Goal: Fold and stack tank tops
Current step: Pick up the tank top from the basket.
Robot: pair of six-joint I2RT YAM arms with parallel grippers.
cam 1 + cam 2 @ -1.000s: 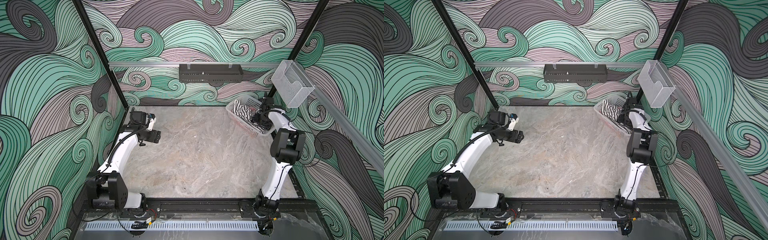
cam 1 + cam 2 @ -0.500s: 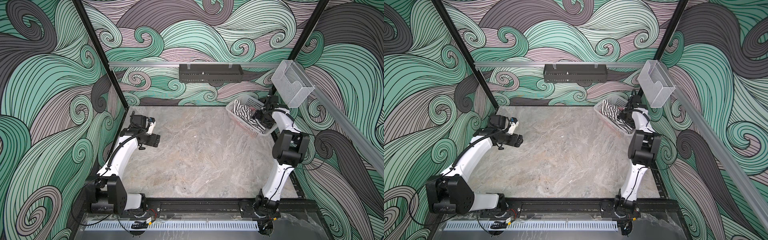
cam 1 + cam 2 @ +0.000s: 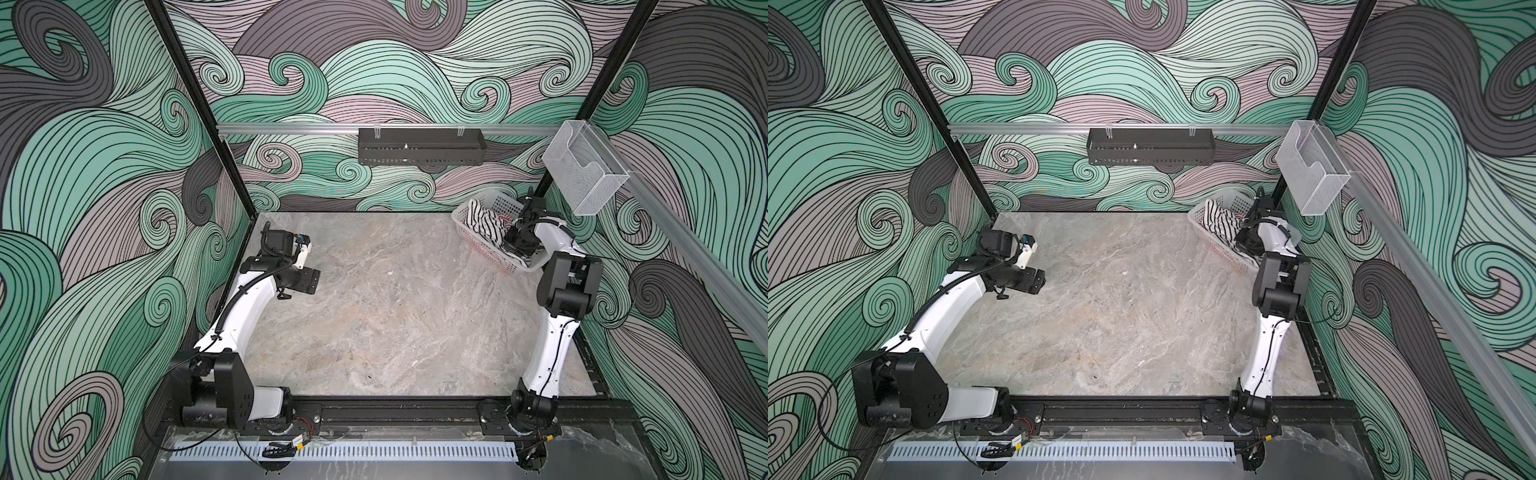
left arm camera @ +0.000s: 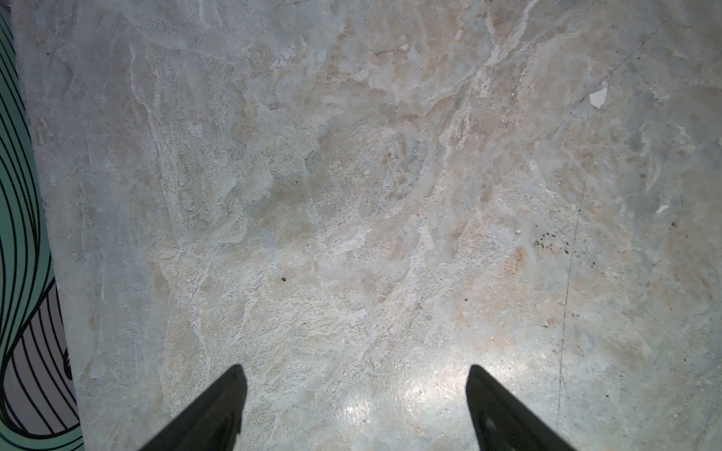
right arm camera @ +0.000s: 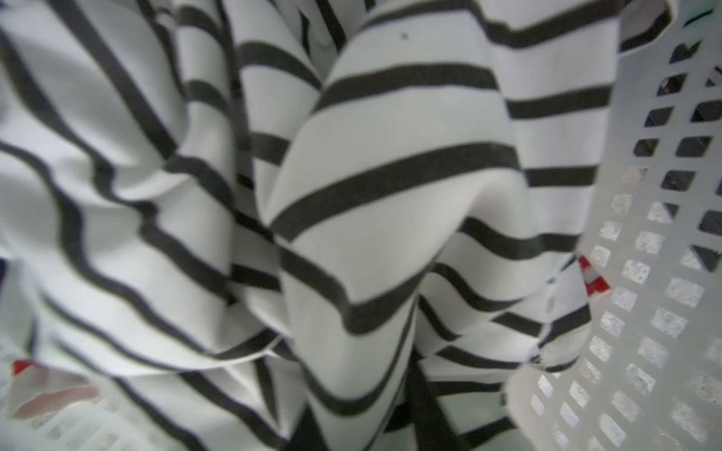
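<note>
Your right gripper (image 3: pixel 516 244) is closed inside the white basket (image 3: pixel 473 237) at upper right, seemingly pinching the black-and-white tank top (image 5: pixel 371 195) to lift it out; the red-and-white top (image 5: pixel 594 280) peeks beneath. Left gripper (image 4: pixel 355 375) hangs open over bare tabletop (image 4: pixel 351 156), ready.

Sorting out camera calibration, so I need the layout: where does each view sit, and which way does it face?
Top views: stereo pair high at the front, looking down and back over the table; both arms show whole.
Left wrist: on the left arm, facing down at bare table; left gripper tips show, spread.
Right wrist: on the right arm, in the basket, close on the black-and-white tank top; own fingers unclear.
Shared: right wrist and both top views see the basket and that tank top.
</note>
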